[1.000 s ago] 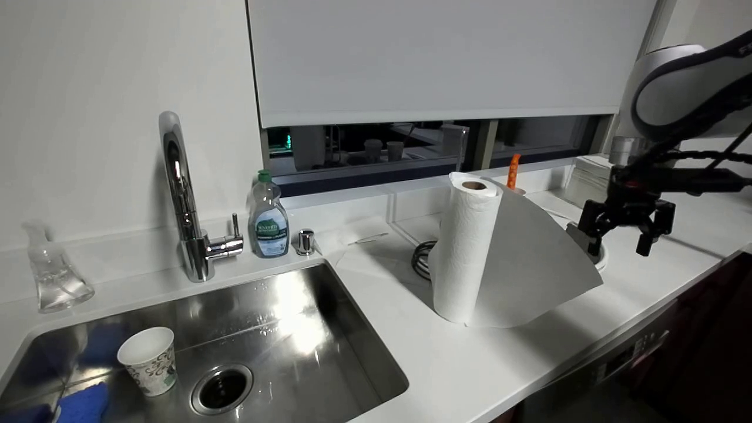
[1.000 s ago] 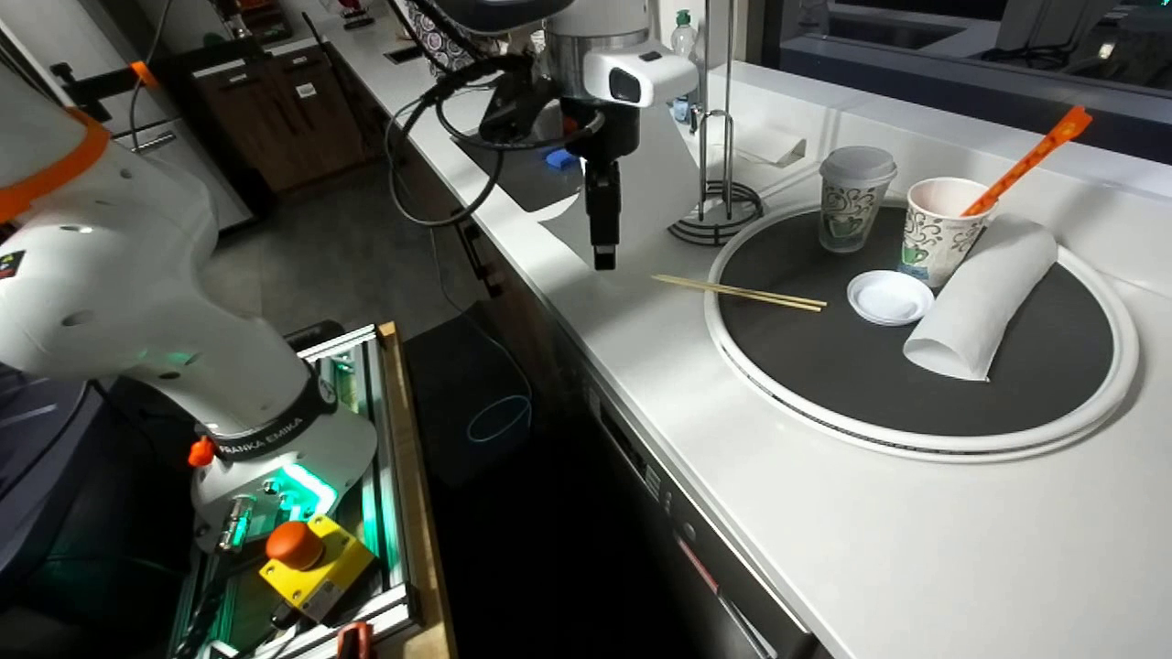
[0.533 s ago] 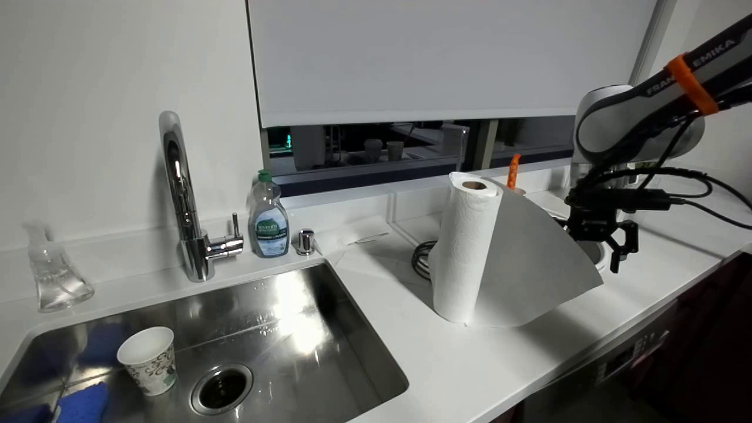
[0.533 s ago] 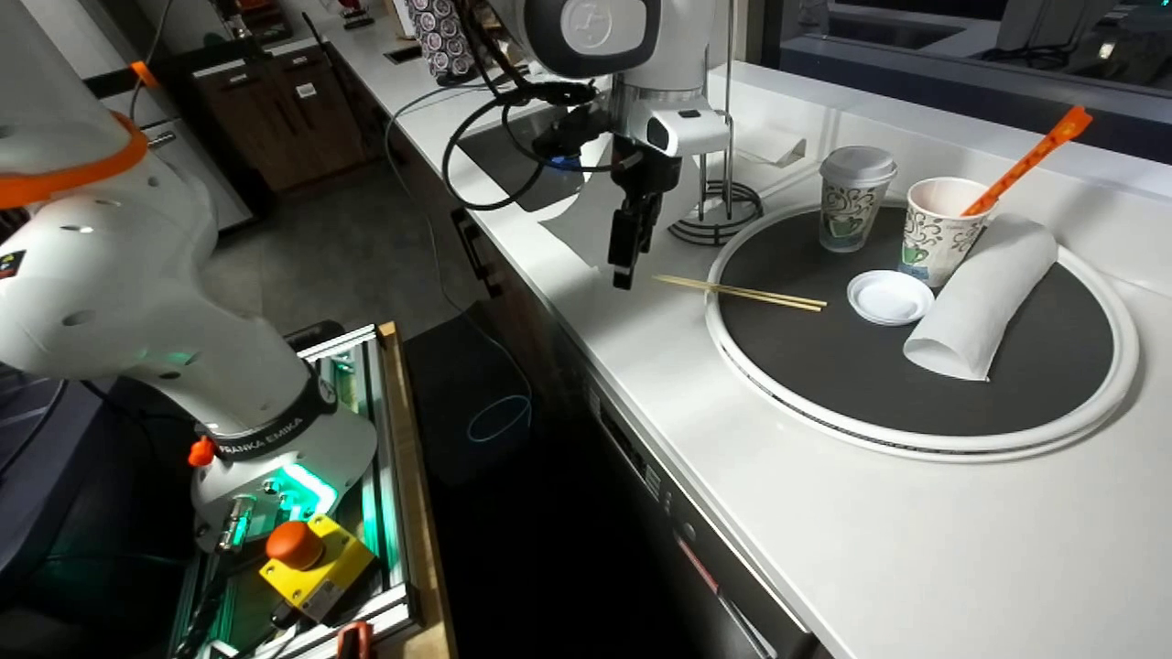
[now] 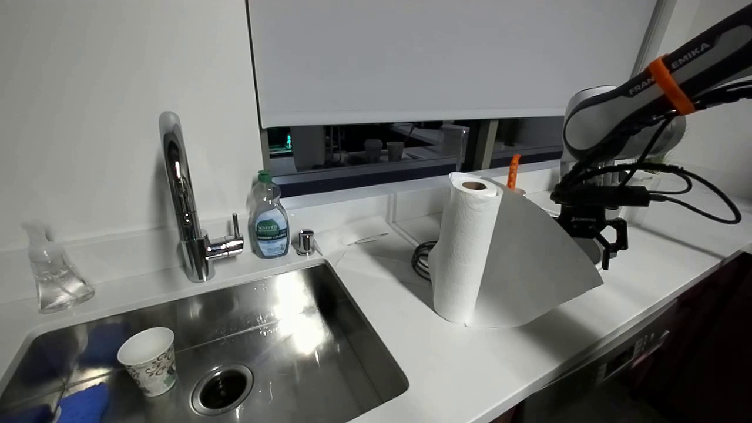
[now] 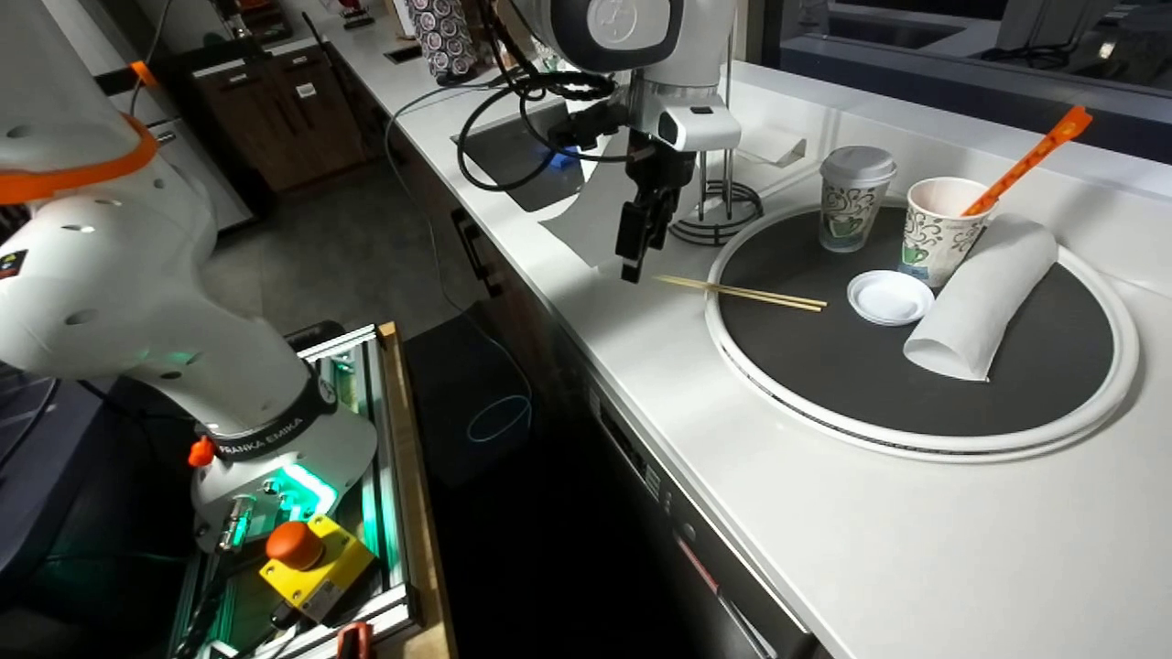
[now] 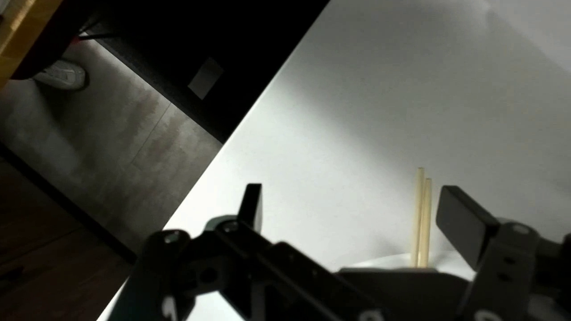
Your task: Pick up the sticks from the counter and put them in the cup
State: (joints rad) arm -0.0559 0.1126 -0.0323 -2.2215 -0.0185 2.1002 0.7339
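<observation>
Gripper (image 7: 357, 214) over counter (image 6: 668, 375), inside front edge, fingers (image 7: 461, 225) spread apart; two sticks (image 6: 743, 293) near it, one end on round tray (image 6: 851, 384), other over counter toward front edge; cup (image 6: 938, 243) upright on tray toward back edge, orange utensil (image 6: 1035, 157) leaning in it

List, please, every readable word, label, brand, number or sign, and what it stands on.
"FRANKA EMIKA": base collar.
"FRAN" and "EMIKA": forearm, either side of an orange band.
"ROBOTIQ", blurred, probable: claw.
"SEVENTH", blurred, probable: green-capped bottle.
Too small: the bottle's finer print, cabinet tag, appliance panel.
</observation>
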